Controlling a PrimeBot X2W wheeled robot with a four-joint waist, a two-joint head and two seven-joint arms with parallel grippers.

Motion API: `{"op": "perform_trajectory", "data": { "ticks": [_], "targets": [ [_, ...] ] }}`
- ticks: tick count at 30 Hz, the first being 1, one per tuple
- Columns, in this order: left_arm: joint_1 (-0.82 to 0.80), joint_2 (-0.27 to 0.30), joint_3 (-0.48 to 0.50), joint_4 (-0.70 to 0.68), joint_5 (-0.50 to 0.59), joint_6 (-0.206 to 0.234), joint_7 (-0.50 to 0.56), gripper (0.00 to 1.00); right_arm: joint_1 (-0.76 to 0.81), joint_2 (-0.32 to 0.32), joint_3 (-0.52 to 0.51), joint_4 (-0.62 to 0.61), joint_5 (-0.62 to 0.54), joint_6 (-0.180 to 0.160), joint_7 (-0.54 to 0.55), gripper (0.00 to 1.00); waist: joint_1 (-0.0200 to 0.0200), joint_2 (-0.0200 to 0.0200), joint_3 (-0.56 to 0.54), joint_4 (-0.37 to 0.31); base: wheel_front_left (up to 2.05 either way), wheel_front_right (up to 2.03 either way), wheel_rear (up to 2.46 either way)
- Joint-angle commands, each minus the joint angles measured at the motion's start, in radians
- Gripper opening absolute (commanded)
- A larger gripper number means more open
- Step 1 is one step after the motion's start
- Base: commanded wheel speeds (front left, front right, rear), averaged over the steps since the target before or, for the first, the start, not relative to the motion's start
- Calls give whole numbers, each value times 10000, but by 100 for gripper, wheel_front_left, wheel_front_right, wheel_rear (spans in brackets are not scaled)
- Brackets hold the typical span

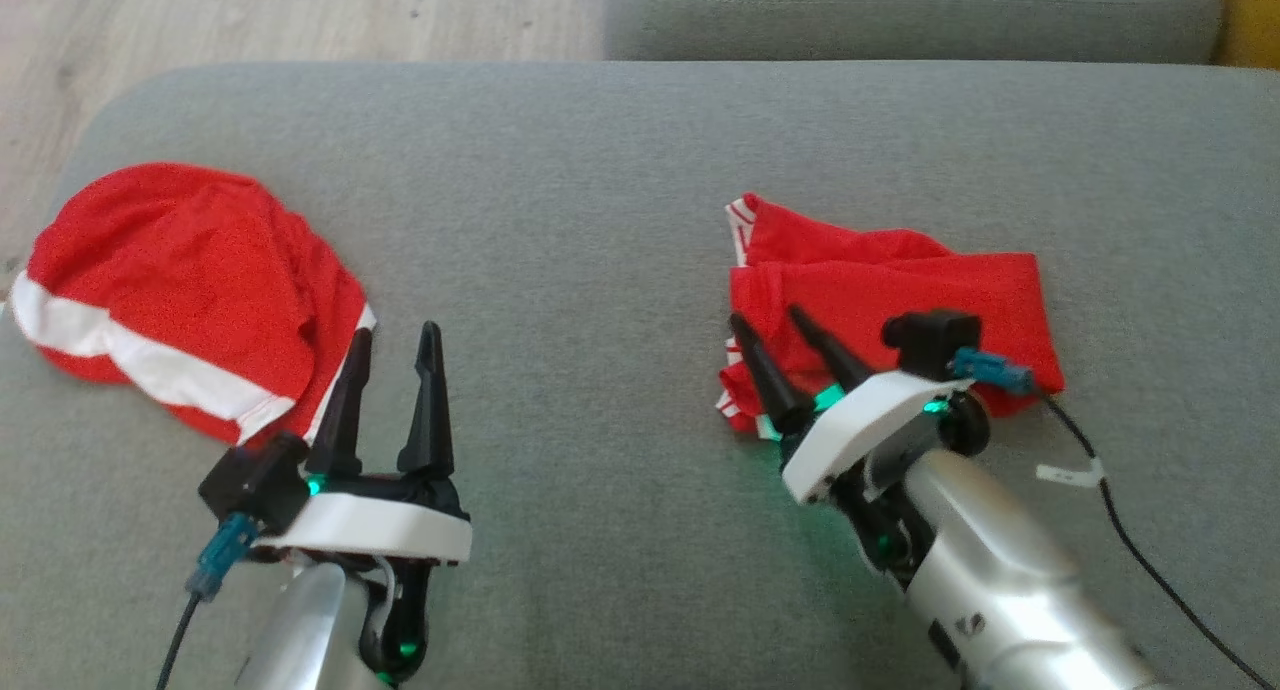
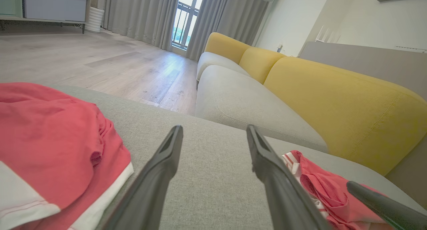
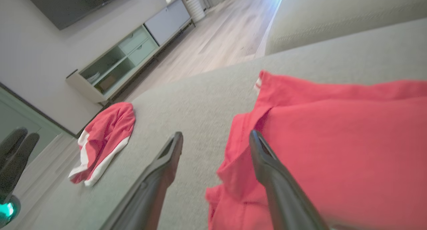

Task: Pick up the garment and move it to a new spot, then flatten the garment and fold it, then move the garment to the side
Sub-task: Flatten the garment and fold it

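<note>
Head view: red garment (image 1: 900, 275), folded with white trim at its edges, lies right on the grey cushion (image 1: 600, 220). Right gripper (image 1: 766, 316) spread wide, empty, tips over the garment's edge. Left gripper (image 1: 396, 332) spread wide, empty.

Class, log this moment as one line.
left claw: open, over grey cushion | right claw: open, straddling left edge of folded red garment | red-and-white garment: crumpled, cushion's left end

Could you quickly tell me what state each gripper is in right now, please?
Left gripper: open, holding nothing.
Right gripper: open at the edge of the folded red garment, gripping nothing.
</note>
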Motion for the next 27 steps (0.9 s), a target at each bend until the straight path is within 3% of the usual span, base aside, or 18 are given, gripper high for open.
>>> {"op": "perform_trajectory", "data": {
  "ticks": [1,5,12,17,20,27],
  "targets": [
    [-189,135,426,-305,-26,16,-51,100,-586,116,-85,-136,-114,-9,-334,100,0,0,-73,-212,0,0,0],
    [-179,132,551,-455,0,16,-51,100,-1043,116,-844,288,-771,-9,-845,100,0,0,-131,-639,0,0,0],
    [-125,108,785,-866,111,16,-51,100,-1207,-163,-2572,422,-2883,-9,-1291,100,0,0,-151,-1333,0,0,0],
    [-118,56,928,-1354,185,15,-51,100,-472,-581,-4228,-621,-4306,-9,-1390,100,0,0,-94,-1751,0,0,0],
    [-10,6,1090,-1619,271,15,-51,100,466,-384,-5294,-1840,-5065,-9,-1406,100,0,0,-59,-2025,0,0,0],
    [234,-72,1303,-1651,484,15,-51,100,2060,46,-6119,-3575,-5677,-9,-1410,100,0,0,-18,-2218,0,0,0]
  ]
}}
